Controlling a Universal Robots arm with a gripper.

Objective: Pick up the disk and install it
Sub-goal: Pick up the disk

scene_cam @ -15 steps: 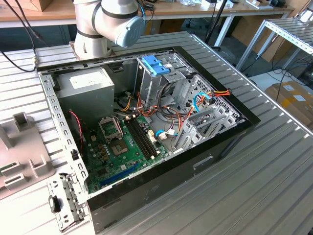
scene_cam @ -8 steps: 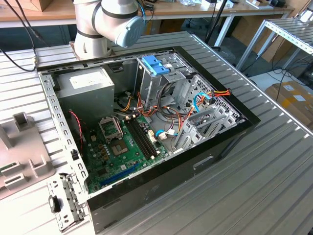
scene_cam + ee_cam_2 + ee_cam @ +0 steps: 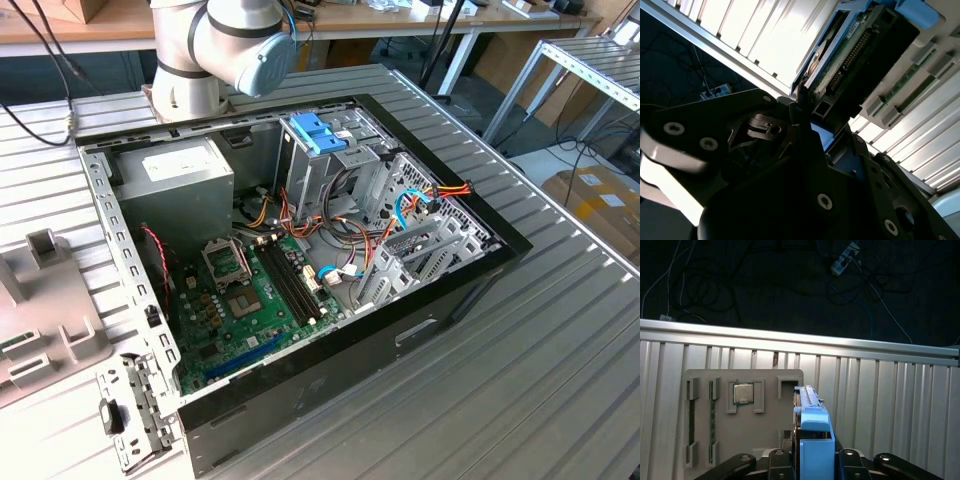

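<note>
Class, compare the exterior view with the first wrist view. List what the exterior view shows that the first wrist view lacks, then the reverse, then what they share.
Exterior view's own: the open computer case with its motherboard and power supply, plus the arm's base.
First wrist view's own: the disk standing on edge at the end effector, and a processor chip seated in the grey tray.
Shared: that tray, which lies at the exterior view's left, and the ribbed metal table.
</note>
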